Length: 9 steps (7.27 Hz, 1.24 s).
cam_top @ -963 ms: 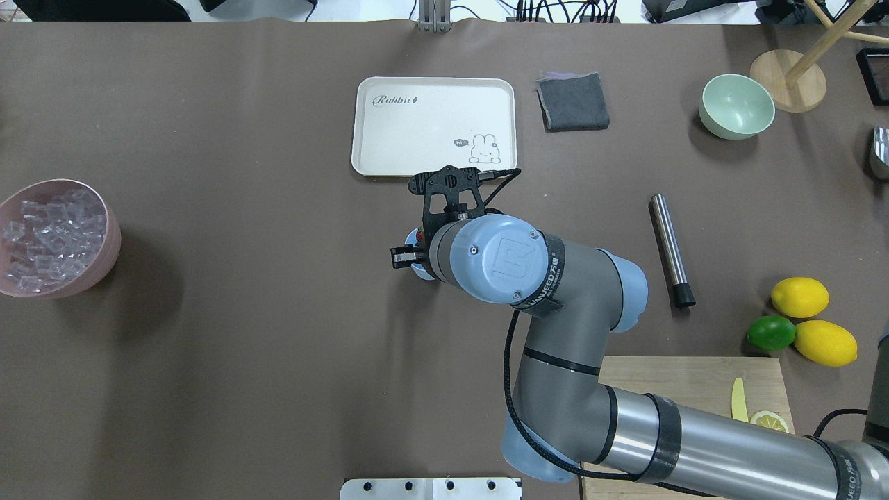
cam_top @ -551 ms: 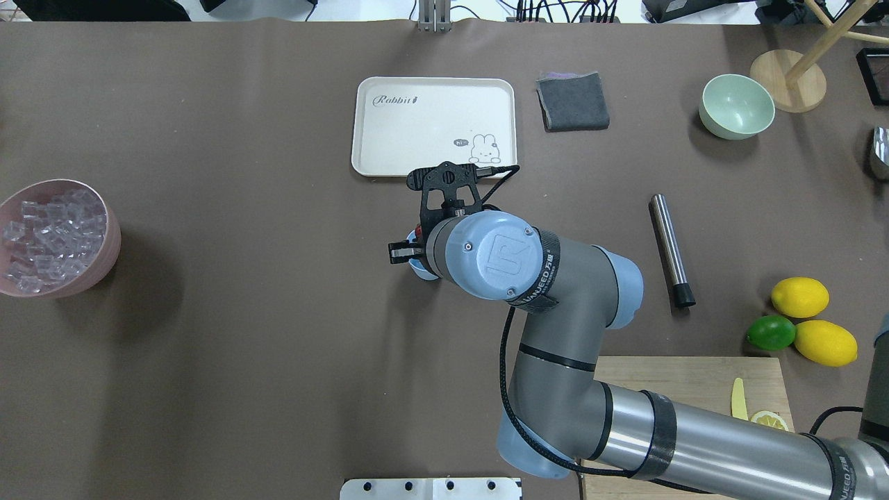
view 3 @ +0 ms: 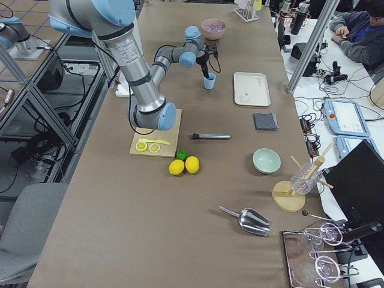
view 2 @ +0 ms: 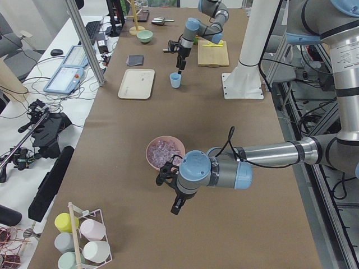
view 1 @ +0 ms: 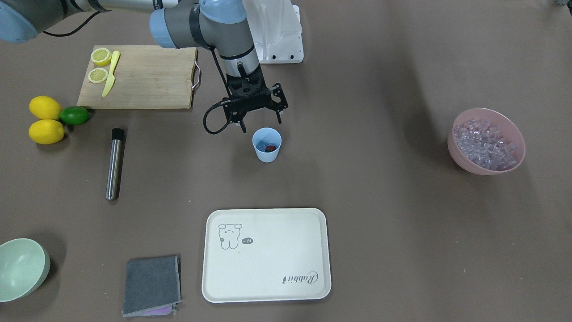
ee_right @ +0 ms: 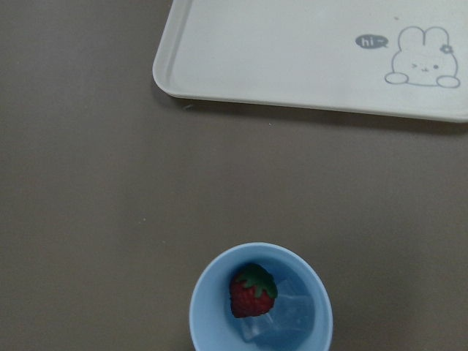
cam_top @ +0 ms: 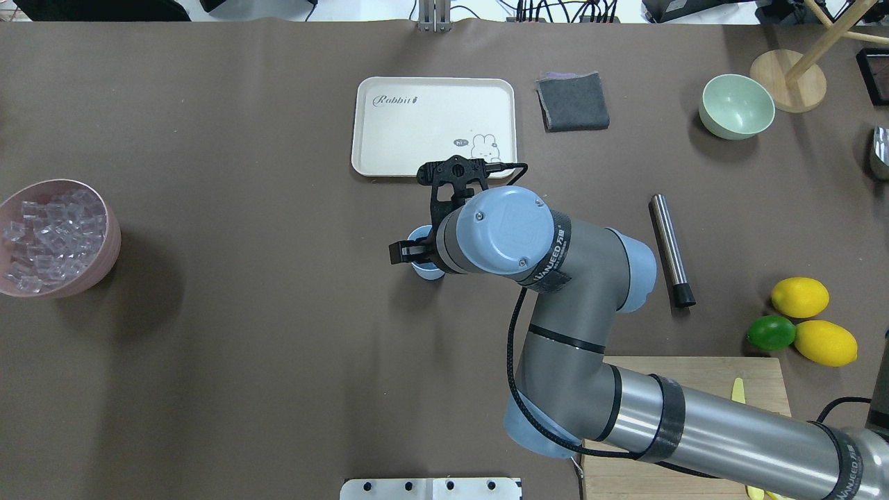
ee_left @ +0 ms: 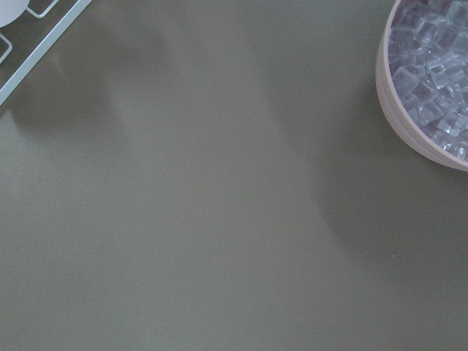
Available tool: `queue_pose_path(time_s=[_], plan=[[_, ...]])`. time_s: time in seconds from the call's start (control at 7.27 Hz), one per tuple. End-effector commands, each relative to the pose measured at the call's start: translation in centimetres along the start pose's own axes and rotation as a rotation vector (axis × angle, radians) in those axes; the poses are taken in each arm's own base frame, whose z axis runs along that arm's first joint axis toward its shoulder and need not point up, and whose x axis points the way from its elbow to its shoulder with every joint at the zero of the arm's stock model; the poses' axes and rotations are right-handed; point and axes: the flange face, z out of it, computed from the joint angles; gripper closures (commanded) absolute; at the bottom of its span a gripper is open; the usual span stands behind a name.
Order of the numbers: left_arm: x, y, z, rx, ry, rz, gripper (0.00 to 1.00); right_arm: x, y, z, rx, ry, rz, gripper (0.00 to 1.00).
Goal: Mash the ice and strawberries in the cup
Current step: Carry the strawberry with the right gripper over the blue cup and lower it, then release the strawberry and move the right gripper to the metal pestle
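The light blue cup (view 1: 267,153) stands mid-table, near the tray. In the right wrist view the cup (ee_right: 212,307) holds one red strawberry (ee_right: 252,291) on top of clear ice cubes (ee_right: 292,318). The strawberry also shows as a red spot (view 1: 270,148). My right gripper (view 1: 262,125) hangs just above and behind the cup, open and empty; one finger (cam_top: 401,251) sticks out beside the cup (cam_top: 425,271). More ice (view 1: 485,143) fills the pink bowl (cam_top: 104,267). My left gripper (view 2: 177,203) hovers beside that bowl; it is open.
A steel rod with a black tip (view 1: 115,163) lies to the cup's side. A cream tray (view 1: 268,286), a grey cloth (view 1: 152,279) and a pale green bowl (view 1: 22,268) are across the table. Lemons (view 1: 44,107), a lime (view 1: 74,115) and a cutting board (view 1: 147,85) stand near my base.
My right wrist has shifted a little toward the tray over the cup and now hides the strawberry in the overhead view. The cup has not moved.
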Motion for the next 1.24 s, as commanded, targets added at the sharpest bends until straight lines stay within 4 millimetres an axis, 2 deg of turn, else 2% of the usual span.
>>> queue_pose_path(time_s=[0.0, 0.14, 0.28, 0.41, 0.55, 0.69, 0.83, 1.1], plan=[[-0.2, 0.2, 0.2, -0.005, 0.001, -0.006, 0.0, 6.4, -4.0, -1.0, -0.144, 0.142, 0.057, 0.0], [-0.2, 0.2, 0.4, -0.009, 0.003, -0.008, 0.01, 11.7, -4.7, -0.9, -0.2, 0.15, 0.069, 0.0], [-0.3, 0.2, 0.5, -0.01, 0.004, -0.007, 0.01, 16.1, -5.5, -1.8, -0.2, 0.166, 0.023, 0.0], [-0.3, 0.3, 0.5, -0.01, 0.005, -0.008, 0.0, 20.6, -6.0, -1.9, -0.241, 0.177, 0.033, 0.0], [-0.4, 0.3, 0.6, -0.012, 0.004, -0.009, 0.01, 24.2, -6.2, -2.1, -0.271, 0.183, 0.044, 0.0], [-0.4, 0.5, 0.7, -0.013, 0.007, -0.01, 0.0, 26.6, -6.9, -2.3, -0.293, 0.183, 0.082, 0.0], [-0.5, 0.6, 0.8, -0.016, 0.008, -0.014, 0.01, 28.8, -8.3, -1.4, -0.301, 0.215, 0.115, 0.0], [-0.6, 0.7, 0.9, -0.015, 0.007, -0.012, 0.01, 32.2, -13.3, 0.4, -0.347, 0.217, 0.108, 0.0]])
